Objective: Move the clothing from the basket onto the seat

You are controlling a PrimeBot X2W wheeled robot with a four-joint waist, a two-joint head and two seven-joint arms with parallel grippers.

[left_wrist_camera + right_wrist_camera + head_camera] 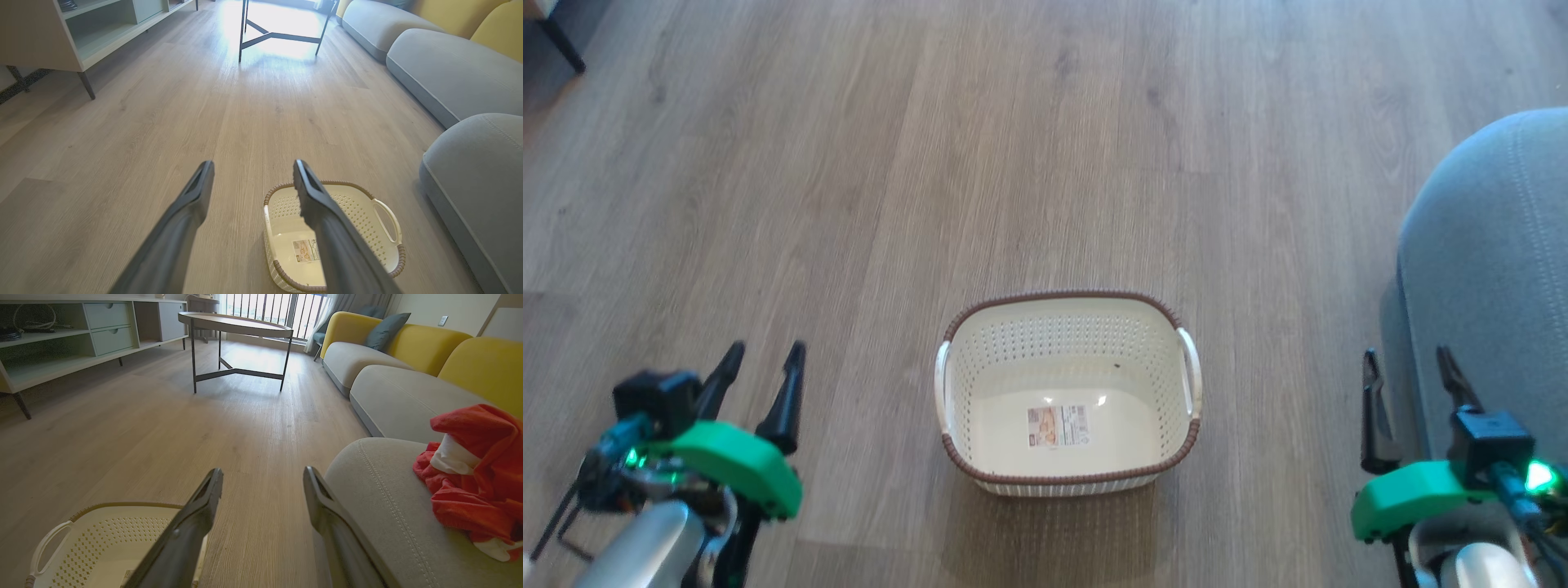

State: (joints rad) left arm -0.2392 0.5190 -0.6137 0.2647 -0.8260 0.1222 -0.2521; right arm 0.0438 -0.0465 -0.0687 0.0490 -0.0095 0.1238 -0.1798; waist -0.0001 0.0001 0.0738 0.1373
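The cream-white basket (1067, 392) with its brown rim stands on the wood floor in the middle, holding nothing but a label on its bottom; it also appears as the basket (333, 234) and the basket (102, 543). The red clothing (476, 477) with white panels lies crumpled on the grey seat (388, 506), seen at the right as the seat (1494, 269) and the seat (478, 179). My left gripper (765, 351) hangs open at lower left, left of the basket. My right gripper (1409, 359) is open at lower right, beside the seat's edge. Both are empty.
A round table on dark metal legs (239, 343) stands farther ahead. A low cabinet with shelves (61, 343) runs along the left wall. More grey cushions with yellow backs (408, 367) line the right side. Bare wood floor (931, 163) surrounds the basket.
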